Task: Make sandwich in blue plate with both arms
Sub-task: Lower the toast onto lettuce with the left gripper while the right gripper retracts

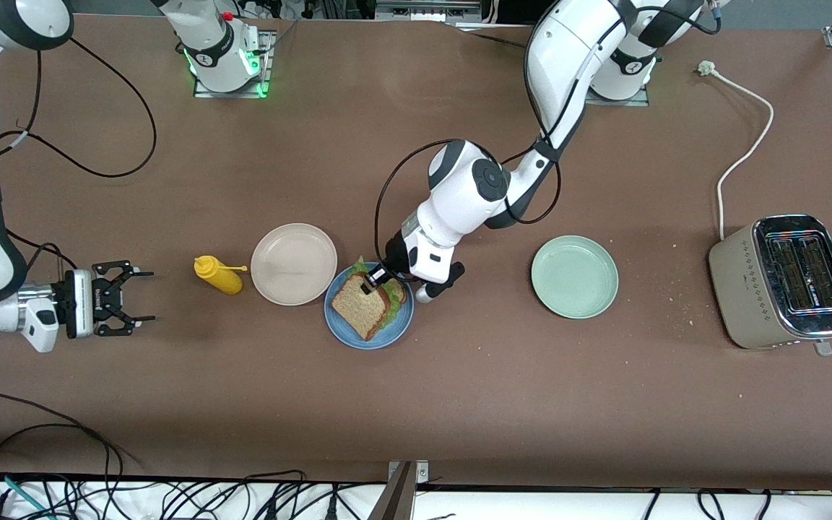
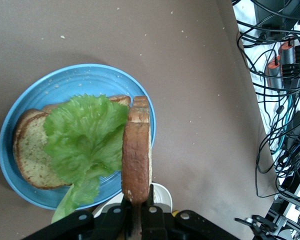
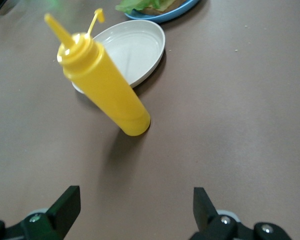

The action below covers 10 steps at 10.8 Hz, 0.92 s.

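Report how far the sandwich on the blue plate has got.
Done: a bottom bread slice and the lettuce lie on the blue plate. In hand: the left hand is shut on the top slice, holding it on edge over the plate. Left: lay that slice flat on the lettuce and let go. The right hand waits open near the yellow bottle.

Left gripper (image 1: 370,284) sitting over blue plate (image 1: 358,337), blocking drop-in from 12 o'clock. Beige plate (image 1: 293,263) crowding plate's 10 o'clock rim, mustard bottle (image 1: 218,274) standing just past it. Table (image 1: 459,404) at 6 o'clock lying wide open.
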Motion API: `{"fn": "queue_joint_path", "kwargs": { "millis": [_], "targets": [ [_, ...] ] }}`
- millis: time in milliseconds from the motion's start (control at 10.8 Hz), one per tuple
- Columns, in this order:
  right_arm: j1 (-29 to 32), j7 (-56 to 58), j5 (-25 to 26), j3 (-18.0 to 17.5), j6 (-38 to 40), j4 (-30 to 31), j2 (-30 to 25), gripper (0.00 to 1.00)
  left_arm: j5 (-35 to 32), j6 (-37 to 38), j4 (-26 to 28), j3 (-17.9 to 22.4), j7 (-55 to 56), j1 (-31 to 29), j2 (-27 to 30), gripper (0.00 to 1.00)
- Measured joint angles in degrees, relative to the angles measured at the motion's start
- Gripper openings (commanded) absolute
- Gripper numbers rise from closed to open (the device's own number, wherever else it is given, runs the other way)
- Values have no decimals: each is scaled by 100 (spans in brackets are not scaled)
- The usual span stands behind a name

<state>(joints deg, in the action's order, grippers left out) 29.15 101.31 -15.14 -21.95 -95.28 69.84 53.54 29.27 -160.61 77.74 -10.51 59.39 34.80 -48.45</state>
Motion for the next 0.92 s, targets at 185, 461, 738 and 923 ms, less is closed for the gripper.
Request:
{"fn": "queue_joint_path", "kwargs": {
  "millis": [185, 461, 738, 923],
  "targets": [
    [-206, -980, 331, -2, 19, 27, -430, 100, 0, 18, 26, 0, 76, 7, -44, 0],
    [-438, -2571, 671, 5, 97, 102, -1110, 100, 0, 34, 202, 0, 145, 12, -98, 0],
    [-905, -4070, 799, 388, 216, 322, -1771, 100, 0, 241, 347, 4, 268, 17, -102, 0],
    [-1130, -4954, 799, 612, 215, 552, -2098, 100, 0, 417, 373, 11, 364, 17, -102, 8]
  ]
}}
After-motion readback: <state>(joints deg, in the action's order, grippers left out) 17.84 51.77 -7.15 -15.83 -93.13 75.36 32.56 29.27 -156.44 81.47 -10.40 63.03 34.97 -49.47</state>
